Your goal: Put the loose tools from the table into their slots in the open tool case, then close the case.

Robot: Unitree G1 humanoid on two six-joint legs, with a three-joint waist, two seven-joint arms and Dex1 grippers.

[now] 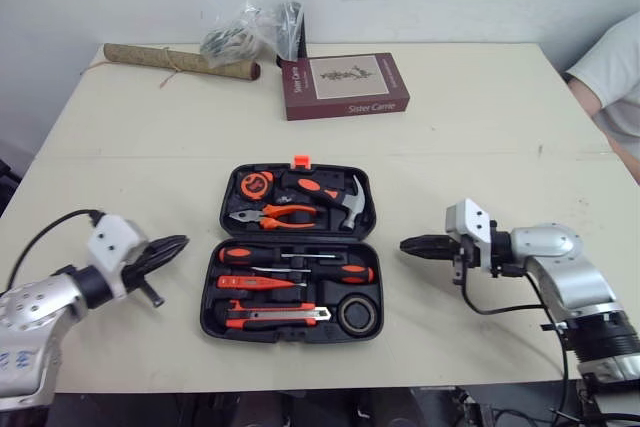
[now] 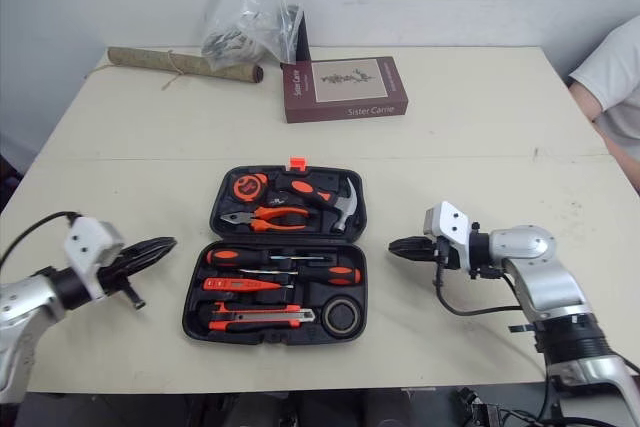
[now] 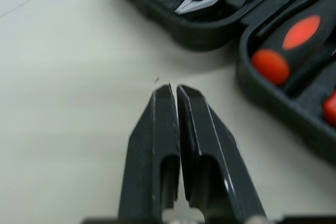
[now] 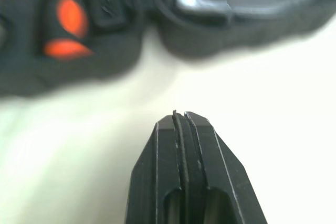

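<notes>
From the head camera you see the tool case (image 1: 206, 317) lying open on the cream desk (image 1: 480, 147), in the middle, near the front edge. It is black with an orange latch (image 1: 299, 160). A tape measure (image 2: 245, 186), pliers (image 2: 268, 215) and a hammer (image 2: 335, 203) sit in its far half. A roll of tape (image 2: 341, 315) sits in its near half.

Your left gripper (image 1: 178, 243) is low on the left of the case and points at it, clenched on nothing. Your right gripper (image 1: 408, 244) points in from the other side, clenched and empty too.

Near the far edge lie a dark red book (image 2: 345, 87), a clear plastic bag (image 2: 250, 32) and a rolled mat (image 2: 185, 64). A person's white sleeve (image 2: 615, 67) shows past the right edge.

From the left wrist, both fingers (image 3: 152, 145) press together over bare desk near the case wall. A screwdriver handle (image 3: 291, 43) lies inside.

From the right wrist, the fingers (image 4: 165, 182) press together, apart from the case wall.
</notes>
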